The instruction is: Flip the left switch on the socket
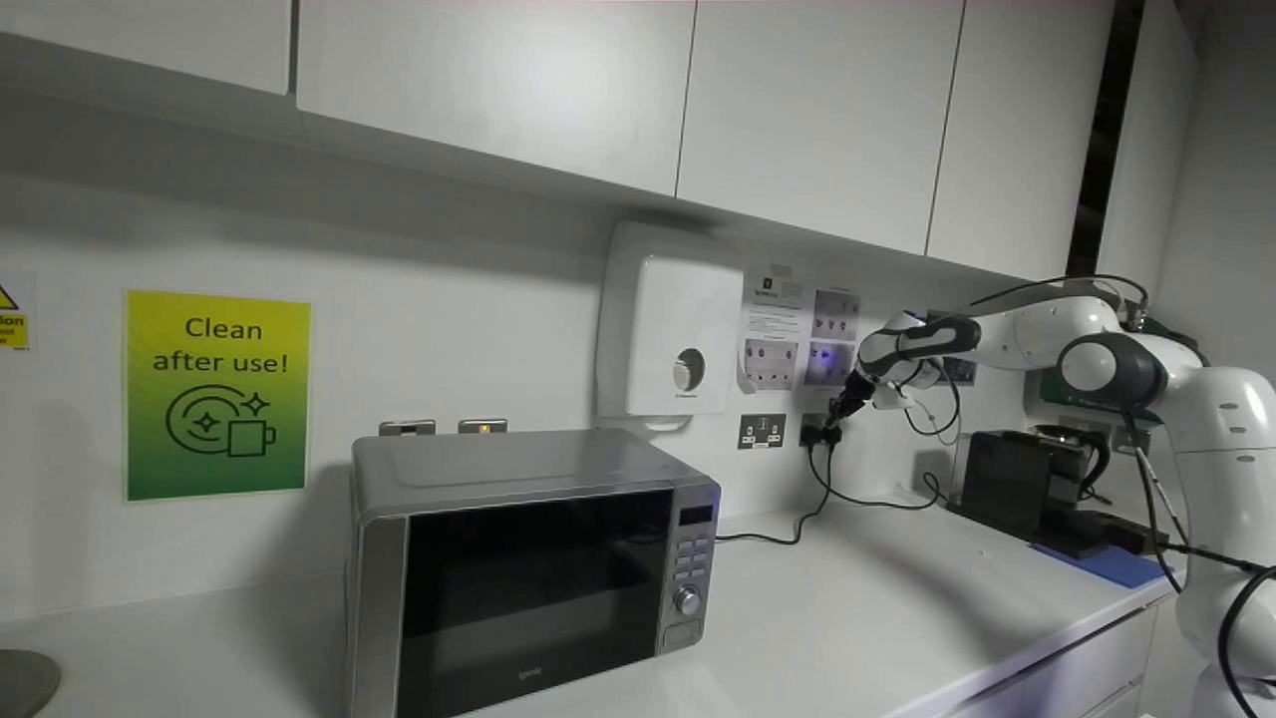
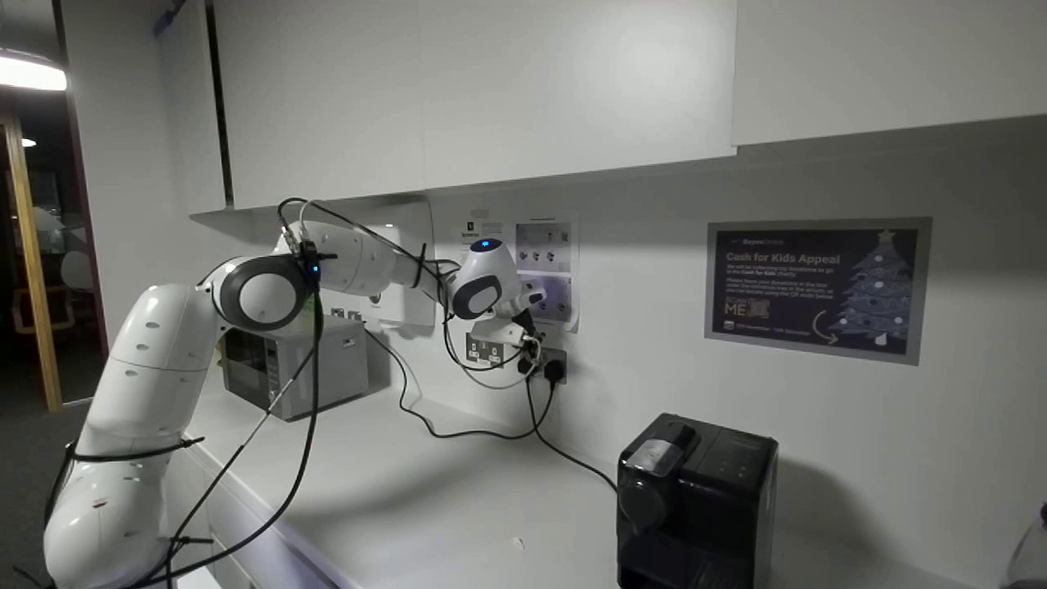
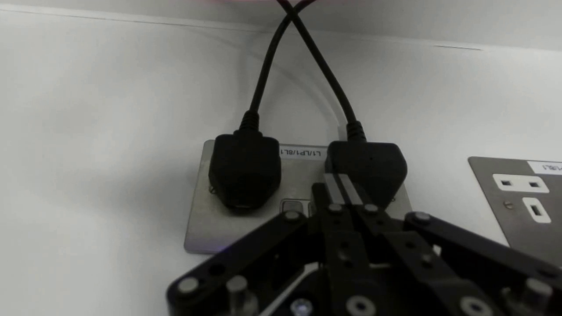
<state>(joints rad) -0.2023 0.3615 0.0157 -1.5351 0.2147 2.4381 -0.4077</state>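
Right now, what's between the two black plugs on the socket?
The wrist view shows metal socket plate, a printed label and a switch; the jaws cover part.

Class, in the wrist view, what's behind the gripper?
Parts of a socket plate, a switch and the black plug at picture right show; whatever the gripper covers is hidden.

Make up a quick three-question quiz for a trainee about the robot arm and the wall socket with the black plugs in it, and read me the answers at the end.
1. Count: how many black plugs sit in the socket in front of the gripper?
2. True or false: the gripper's jaws stand wide open.
3. Multiple choice: in the wrist view, the label on that socket appears a) upright, b) sideways, c) upside down.

Key: 1. Two. 2. False, they are shut. 3. c, upside down.
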